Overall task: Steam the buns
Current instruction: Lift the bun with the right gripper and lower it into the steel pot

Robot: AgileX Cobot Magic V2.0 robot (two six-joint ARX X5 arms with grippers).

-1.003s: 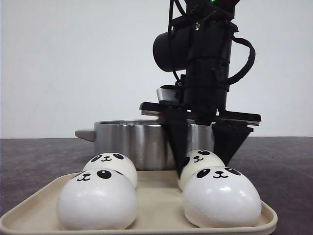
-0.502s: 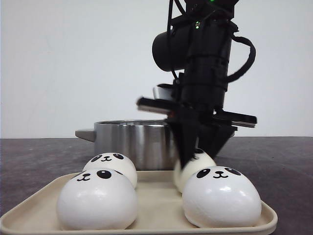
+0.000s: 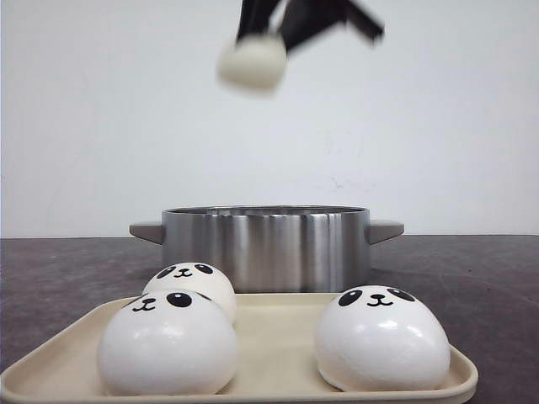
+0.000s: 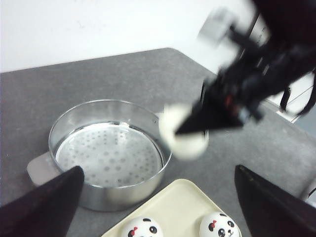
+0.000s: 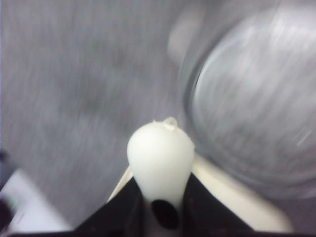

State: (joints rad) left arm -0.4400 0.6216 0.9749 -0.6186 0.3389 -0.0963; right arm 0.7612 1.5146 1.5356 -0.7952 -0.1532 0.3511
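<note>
Front view, lower frame: three buns rest on my beige tray, two at lower left (near bun, rear bun) and one at lower right, faces forward and spaced apart so each can be pinched singly; the rear right spot of the tray lies bare. Mid frame, just behind the tray's far rim: the steel steamer pot on the dark tabletop, lidless, its perforated floor showing no bun in the left wrist view. Upper frame: my right gripper, blurred, is pinching the fourth bun high above the pot, its fingers pressing the bun's sides; I judge the height is there to clear the pot rim. My left gripper is spread wide and holds nothing. The pot mouth is broad and unobstructed; the handles stick out sideways
</note>
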